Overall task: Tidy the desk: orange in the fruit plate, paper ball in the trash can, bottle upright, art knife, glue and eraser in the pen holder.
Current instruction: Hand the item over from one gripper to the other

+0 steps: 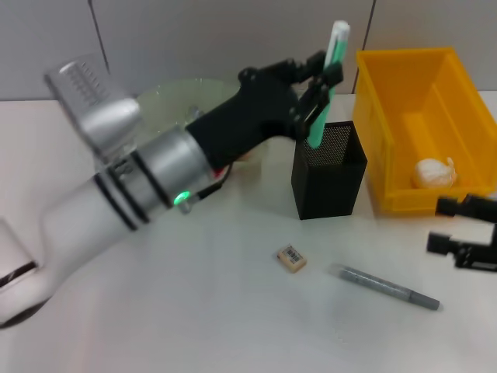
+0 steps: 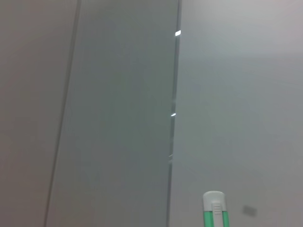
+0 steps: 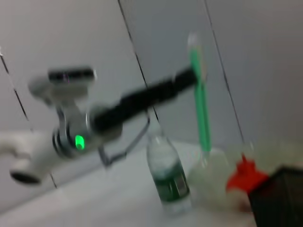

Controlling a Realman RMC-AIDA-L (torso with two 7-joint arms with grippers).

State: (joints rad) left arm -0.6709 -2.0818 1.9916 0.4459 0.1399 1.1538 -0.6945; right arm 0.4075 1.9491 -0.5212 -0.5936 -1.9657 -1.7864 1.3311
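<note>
The glue (image 1: 326, 81), a green stick with a white cap, was held by the left gripper (image 1: 318, 78), clamped on its mid-length, above the pen holder (image 1: 329, 180). Its long axis was kept near upright, cap uppermost and lower end at the holder's mouth, presumably so it could be lowered straight in. The right gripper (image 1: 466, 233) was parked low by the trash can (image 1: 404, 116); its fingers were open.
</note>
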